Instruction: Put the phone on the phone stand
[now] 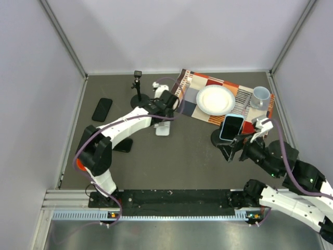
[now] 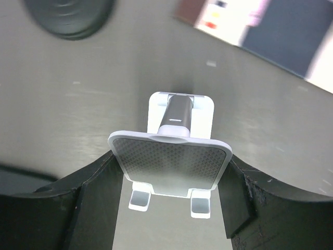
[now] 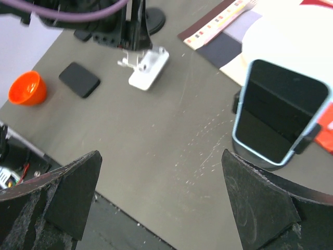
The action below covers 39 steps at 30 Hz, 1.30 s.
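White and small, the phone stand (image 1: 162,128) is held above the dark table (image 1: 182,166) well left of the plate (image 1: 215,100) in the overhead view, with the left gripper (image 1: 164,115) directly over it. The phone (image 1: 231,126), in a pale blue case, leans upright just on the near side of the plate, and the right gripper (image 1: 235,152) hovers just past the phone, farther from the plate. In the left wrist view, the stand's grey-faced back panel (image 2: 170,161) fills the gap between the black fingers (image 2: 93,203), which press on its two side edges, so this pincer grasps the phone stand. In the right wrist view, the fingers (image 3: 67,192) are spread wide with nothing between them. The phone (image 3: 281,117) stands by the plate's (image 3: 296,41) near rim, and the phone stand (image 3: 149,69) hangs far left of the plate under the left gripper (image 3: 136,52).
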{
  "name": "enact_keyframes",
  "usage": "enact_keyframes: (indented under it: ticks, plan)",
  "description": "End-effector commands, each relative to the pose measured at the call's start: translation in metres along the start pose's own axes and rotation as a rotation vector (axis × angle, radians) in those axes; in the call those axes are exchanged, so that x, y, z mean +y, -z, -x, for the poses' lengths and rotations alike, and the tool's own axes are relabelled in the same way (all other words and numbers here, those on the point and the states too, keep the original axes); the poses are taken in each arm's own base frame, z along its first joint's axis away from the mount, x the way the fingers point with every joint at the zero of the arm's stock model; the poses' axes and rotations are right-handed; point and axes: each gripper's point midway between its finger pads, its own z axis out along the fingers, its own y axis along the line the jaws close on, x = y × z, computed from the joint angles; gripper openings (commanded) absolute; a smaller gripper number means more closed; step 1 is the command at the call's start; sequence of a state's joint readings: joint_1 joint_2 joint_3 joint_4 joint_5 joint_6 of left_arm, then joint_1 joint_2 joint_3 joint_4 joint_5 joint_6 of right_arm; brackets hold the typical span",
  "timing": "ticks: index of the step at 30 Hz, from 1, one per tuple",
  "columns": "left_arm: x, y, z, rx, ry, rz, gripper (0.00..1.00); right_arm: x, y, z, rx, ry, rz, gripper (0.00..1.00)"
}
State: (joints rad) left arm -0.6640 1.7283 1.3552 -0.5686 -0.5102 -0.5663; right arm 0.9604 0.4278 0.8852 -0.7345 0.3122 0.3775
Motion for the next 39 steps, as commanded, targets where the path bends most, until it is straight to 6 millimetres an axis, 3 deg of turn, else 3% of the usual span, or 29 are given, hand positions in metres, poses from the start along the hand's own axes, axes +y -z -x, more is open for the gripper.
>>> enact_keyframes:
  ticks: [1,3,4,5,6,7,12,26,39]
  plan:
    - [-0.069,0.032,0.022,-0.061,0.011,-0.169,0.0,-0.025,0.029,0.041,-0.173,-0.04,-0.107,0.99]
    - [-0.09,0.037,0.007,-0.023,0.018,-0.187,0.0,-0.03,0.038,0.048,-0.209,-0.038,-0.118,0.99]
    - [-0.098,0.042,0.014,-0.035,0.032,-0.19,0.0,-0.034,0.041,0.05,-0.221,-0.034,-0.135,0.99]
    - [-0.106,0.04,0.006,-0.02,0.037,-0.177,0.0,-0.036,0.044,0.052,-0.229,-0.036,-0.139,0.99]
    - [-0.102,0.04,-0.001,0.004,0.022,-0.135,0.0,-0.037,0.046,0.053,-0.233,-0.033,-0.144,0.99]
    - [-0.109,0.039,0.005,-0.012,0.035,-0.114,0.0,-0.039,0.047,0.054,-0.237,-0.036,-0.151,0.99]
    - [-0.129,0.042,-0.016,0.03,0.074,-0.068,0.0,-0.037,0.045,0.051,-0.22,-0.044,-0.148,0.99]
    - [-0.158,0.041,-0.037,0.019,0.098,-0.064,0.0,-0.037,0.045,0.045,-0.199,-0.06,-0.143,0.99]
    - [-0.175,0.028,-0.036,-0.01,0.092,-0.08,0.0,-0.039,0.047,0.042,-0.191,-0.059,-0.151,0.99]
